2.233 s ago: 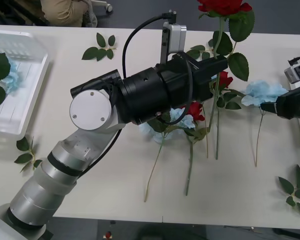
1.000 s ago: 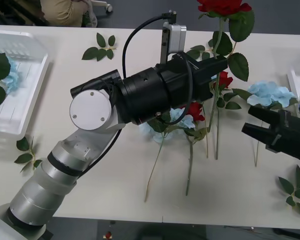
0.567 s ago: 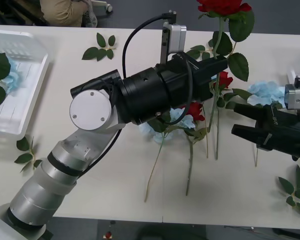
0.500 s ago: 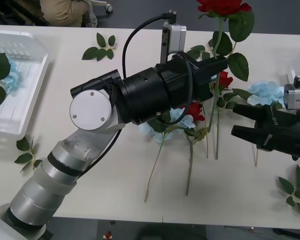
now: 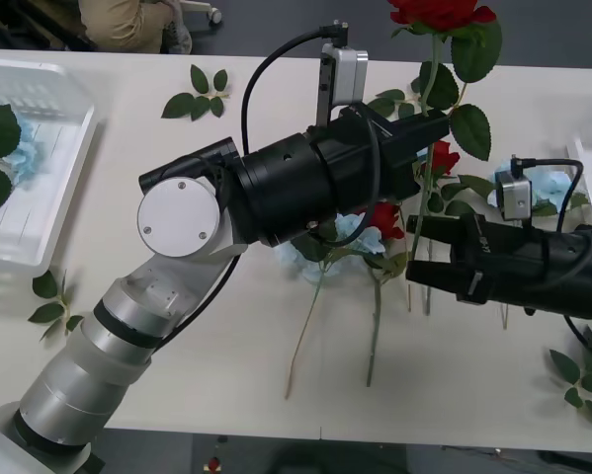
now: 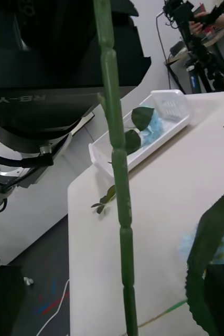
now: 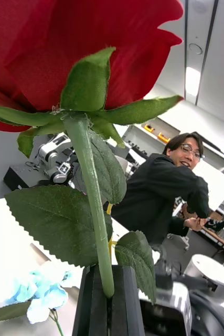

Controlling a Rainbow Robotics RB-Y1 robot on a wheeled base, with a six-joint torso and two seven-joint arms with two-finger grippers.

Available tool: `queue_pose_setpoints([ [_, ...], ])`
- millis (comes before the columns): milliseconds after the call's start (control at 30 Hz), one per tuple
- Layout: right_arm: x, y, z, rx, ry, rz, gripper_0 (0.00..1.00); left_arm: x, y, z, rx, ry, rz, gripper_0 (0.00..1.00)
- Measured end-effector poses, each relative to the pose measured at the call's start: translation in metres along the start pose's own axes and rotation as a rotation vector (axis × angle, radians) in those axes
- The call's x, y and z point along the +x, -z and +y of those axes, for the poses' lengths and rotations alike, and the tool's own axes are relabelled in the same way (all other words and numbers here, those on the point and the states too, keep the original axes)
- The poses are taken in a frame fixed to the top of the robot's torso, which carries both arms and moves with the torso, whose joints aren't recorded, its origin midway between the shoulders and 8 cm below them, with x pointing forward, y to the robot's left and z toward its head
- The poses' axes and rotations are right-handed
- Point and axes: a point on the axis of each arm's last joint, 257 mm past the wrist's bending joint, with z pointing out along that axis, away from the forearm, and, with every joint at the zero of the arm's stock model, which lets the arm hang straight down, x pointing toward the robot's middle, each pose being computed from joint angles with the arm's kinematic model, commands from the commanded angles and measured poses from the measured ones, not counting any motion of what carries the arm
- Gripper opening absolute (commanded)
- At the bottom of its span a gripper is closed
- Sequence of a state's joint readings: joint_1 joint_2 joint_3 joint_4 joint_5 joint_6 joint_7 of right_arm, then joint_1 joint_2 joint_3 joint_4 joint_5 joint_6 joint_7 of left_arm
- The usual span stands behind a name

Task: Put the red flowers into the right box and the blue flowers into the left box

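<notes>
Left pincer (image 7: 109,299): closed on the stem of a red rose (image 5: 442,12), which is held upright over the far middle of the table (image 5: 177,336).
Right pincer (image 5: 419,252): fingers spread open around the held rose's stem, low down on it.
Other flowers: more red roses (image 5: 384,217) and blue flowers (image 5: 360,232) are laid on the table beneath the arms.
Left box (image 5: 39,197): at the table's left; a blue flower (image 5: 24,148) is lying in it.
Right box (image 5: 590,163): a sliver is seen at the right edge.
</notes>
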State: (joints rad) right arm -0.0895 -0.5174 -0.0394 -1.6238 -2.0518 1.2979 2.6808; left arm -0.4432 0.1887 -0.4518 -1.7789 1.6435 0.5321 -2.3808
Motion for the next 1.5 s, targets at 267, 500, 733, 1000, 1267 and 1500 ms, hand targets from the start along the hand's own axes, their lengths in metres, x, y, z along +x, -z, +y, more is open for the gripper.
queue_pose_setpoints([
  [267, 0.000, -0.039, 0.000, -0.009, -0.016, -0.030, 0.59, 0.000, 0.000, 0.000, 0.000, 0.000, 0.000, 0.00],
  [500, 0.000, -0.046, -0.002, -0.006, -0.002, -0.019, 0.00, 0.000, 0.000, 0.000, 0.000, 0.000, 0.000, 0.00],
  [733, -0.002, -0.045, -0.005, 0.007, -0.001, -0.026, 0.00, 0.000, 0.000, 0.000, 0.000, 0.000, 0.000, 0.00],
  [1000, -0.003, -0.045, -0.007, 0.014, -0.001, -0.029, 0.00, 0.000, 0.000, 0.000, 0.000, 0.000, 0.000, 0.04],
  [1267, -0.003, -0.045, -0.007, 0.015, -0.001, -0.029, 0.00, 0.000, 0.000, 0.000, 0.000, 0.000, 0.000, 1.00],
  [1500, -0.006, -0.044, -0.012, 0.031, 0.000, -0.038, 0.00, 0.000, 0.000, 0.000, 0.000, 0.000, 0.000, 1.00],
])
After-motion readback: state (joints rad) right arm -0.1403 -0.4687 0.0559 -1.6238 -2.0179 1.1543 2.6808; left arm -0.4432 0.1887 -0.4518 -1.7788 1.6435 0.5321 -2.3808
